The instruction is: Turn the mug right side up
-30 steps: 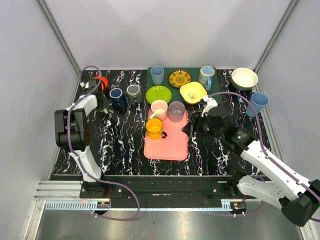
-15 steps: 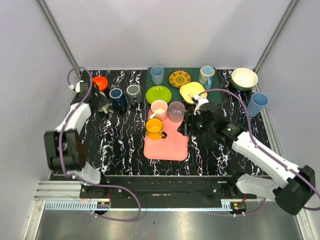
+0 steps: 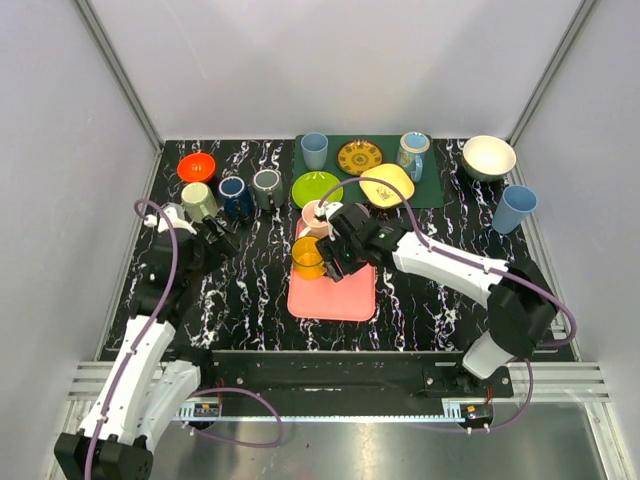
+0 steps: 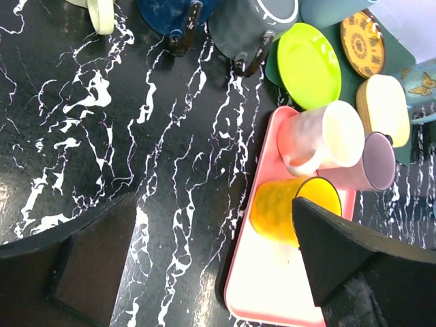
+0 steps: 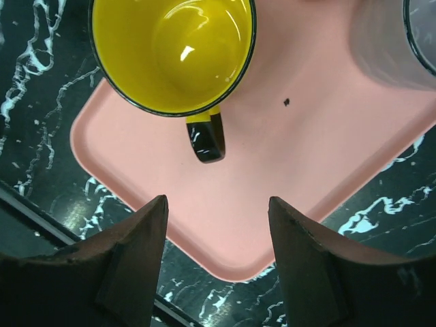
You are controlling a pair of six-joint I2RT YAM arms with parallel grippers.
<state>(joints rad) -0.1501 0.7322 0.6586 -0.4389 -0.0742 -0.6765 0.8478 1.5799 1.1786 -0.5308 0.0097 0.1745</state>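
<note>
On the pink tray [image 3: 335, 295] at centre frame, the yellow mug [image 5: 170, 48] stands mouth up. Its glossy inside shows bare to the bottom, and its dark-tipped handle [image 5: 206, 139] points toward the lower edge of the right wrist view. Your right claw [image 5: 216, 204] hovers just above that handle, released, with its jaws spread to either side and nothing between them. A small dark speck [image 5: 286, 103] lies on the tray to the right of the handle.

Above the yellow mug on the same tray are a pink mug [image 4: 320, 139] and a purplish tumbler [image 4: 378, 163]. From the left wrist neither shows anything inside.

Your left claw [image 4: 213, 204] hangs over the black marbled table [image 3: 250, 290] at left of centre, also released and gripping nothing. At upper left a pale green mug [image 3: 199, 201] sits apart from it; you cannot tell from above which way up it is.

A dark blue mug [image 3: 237, 195] and a grey mug [image 3: 267, 184] stand in a row to the right of the pale one, with a red bowl [image 3: 196, 166] behind. The green mat [image 3: 430, 190] carries a lime plate [image 3: 317, 187], a gold-patterned plate [image 3: 359, 157], a yellow dish [image 3: 387, 185] and a light blue cup [image 3: 314, 150]. It also holds a blue cup printed with a butterfly [image 4: 422, 88]. The gold pattern is too small to read as writing.
</note>
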